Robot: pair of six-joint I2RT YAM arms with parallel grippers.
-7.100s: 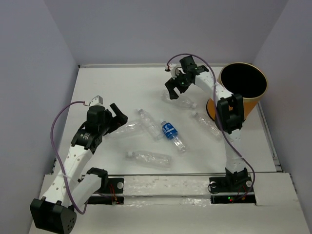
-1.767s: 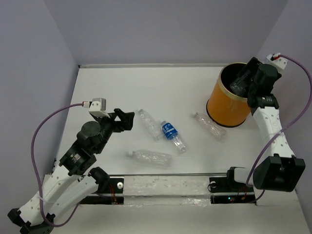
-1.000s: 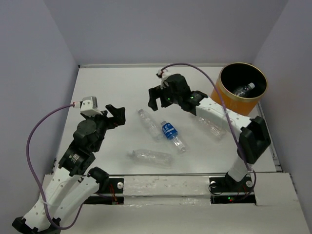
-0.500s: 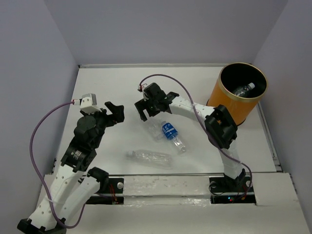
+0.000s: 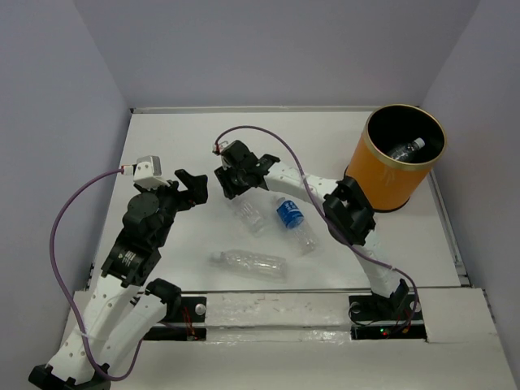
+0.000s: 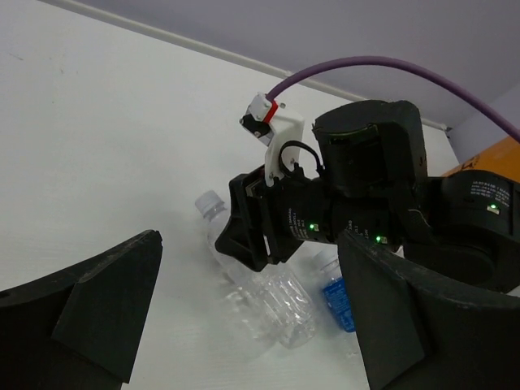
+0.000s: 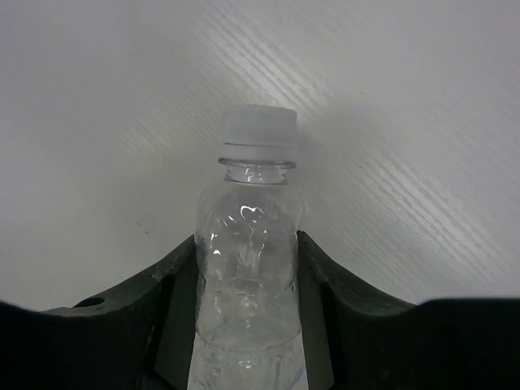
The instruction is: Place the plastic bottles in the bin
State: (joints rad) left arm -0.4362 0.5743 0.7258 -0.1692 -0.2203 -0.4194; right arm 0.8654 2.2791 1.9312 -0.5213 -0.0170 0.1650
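Observation:
A clear bottle [image 5: 251, 216] lies on the white table, cap toward the back. My right gripper [image 5: 231, 180] is down over its neck end. In the right wrist view the bottle [image 7: 248, 260] sits between both fingers [image 7: 175, 280], which press its sides, and its white cap points away. A blue-labelled bottle [image 5: 290, 216] lies just right of it. Another clear bottle [image 5: 248, 262] lies nearer the front. The orange bin [image 5: 388, 175] stands at the back right with a bottle [image 5: 405, 149] inside. My left gripper [image 5: 192, 185] is open and empty, left of the held bottle.
The left wrist view shows the right gripper [image 6: 272, 227] on the clear bottle [image 6: 272, 305], the blue label [image 6: 335, 294] beside it, and the left gripper [image 6: 249, 240] wide open. The right arm [image 5: 345, 207] stretches across the table's middle. Grey walls enclose the table.
My right arm swung from the bin across to the left and came down on the clear bottle's neck. The blue-labelled bottle shifted slightly right. My left arm rose.

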